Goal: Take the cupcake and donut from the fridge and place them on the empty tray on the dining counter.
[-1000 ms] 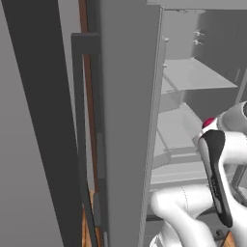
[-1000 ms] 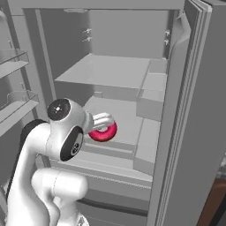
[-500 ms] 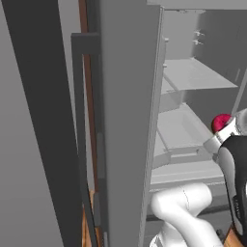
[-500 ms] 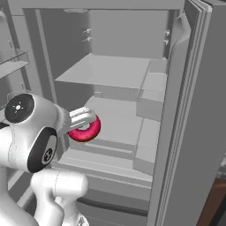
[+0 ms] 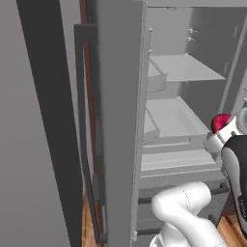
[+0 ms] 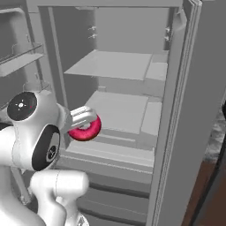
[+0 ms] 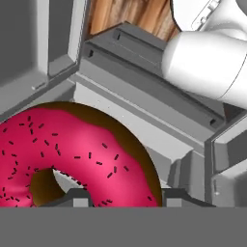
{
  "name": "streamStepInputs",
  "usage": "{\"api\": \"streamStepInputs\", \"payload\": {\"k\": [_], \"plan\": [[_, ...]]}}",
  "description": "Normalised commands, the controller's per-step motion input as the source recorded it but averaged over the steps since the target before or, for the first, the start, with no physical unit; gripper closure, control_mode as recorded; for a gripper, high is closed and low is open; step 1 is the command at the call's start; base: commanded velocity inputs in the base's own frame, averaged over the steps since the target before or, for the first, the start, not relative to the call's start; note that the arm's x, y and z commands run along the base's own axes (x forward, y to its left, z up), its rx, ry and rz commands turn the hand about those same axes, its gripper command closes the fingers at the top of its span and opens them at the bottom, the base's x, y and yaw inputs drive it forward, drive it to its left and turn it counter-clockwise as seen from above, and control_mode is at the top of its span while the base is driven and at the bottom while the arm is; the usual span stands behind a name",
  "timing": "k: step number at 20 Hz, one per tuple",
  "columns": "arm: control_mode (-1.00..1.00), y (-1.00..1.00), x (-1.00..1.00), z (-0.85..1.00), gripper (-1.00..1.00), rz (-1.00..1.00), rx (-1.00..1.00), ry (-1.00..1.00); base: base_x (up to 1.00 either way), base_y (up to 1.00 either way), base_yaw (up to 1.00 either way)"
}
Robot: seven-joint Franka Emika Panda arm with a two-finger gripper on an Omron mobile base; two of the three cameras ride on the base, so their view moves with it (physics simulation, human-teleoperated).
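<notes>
1. Reaching out from the robot's left side in the right base view, the white arm bent at a big round joint and pushed its hand toward the open fridge (image 6: 132, 79), wrist roughly level.
2. There it was: the gripper (image 6: 88, 126) was clamped on the donut (image 6: 85, 129), holding the red-pink ring by its rim in the air in front of the fridge's lower shelf, touching no shelf.
3. In the left base view the arm rose at the lower right, its elbow curled low in front of the fridge's drawers, forearm running up the right edge.
4. The donut (image 5: 221, 121) showed there as just a red cap above the wrist; the rest sat behind the arm and the fingers could not be made out.
5. The hand view looked down along the gripper (image 7: 123, 198), and the donut (image 7: 87, 149) sat right at the finger tips, pink icing with dark sprinkles and a brown edge.
6. Its lower part was cut off at the bottom, so the contact points stayed hidden.
7. Below it lay grey fridge ledges and a strip of wooden floor (image 7: 125, 17).
8. The fridge's left door (image 5: 116, 120) blocked much of the interior in the left base view.
</notes>
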Motion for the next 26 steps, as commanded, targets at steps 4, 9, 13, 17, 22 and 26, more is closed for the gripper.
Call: {"api": "streamStepInputs", "payload": {"k": [4,9,13,17,22,26], "plan": [[1.00,0.00,0.00,0.00,1.00,0.00,0.00,0.00,-1.00,0.00,0.00],[1.00,0.00,0.00,0.00,1.00,0.00,0.00,0.00,-0.99,0.07,0.17],[1.00,0.00,0.00,0.00,1.00,0.00,0.00,0.00,-0.91,0.22,0.49],[1.00,0.00,0.00,0.00,1.00,0.00,0.00,0.00,-0.66,0.27,0.71],[1.00,0.00,0.00,0.00,1.00,0.00,0.00,0.00,-0.19,0.52,0.79],[1.00,0.00,0.00,0.00,1.00,0.00,0.00,0.00,0.00,0.77,0.78]]}}
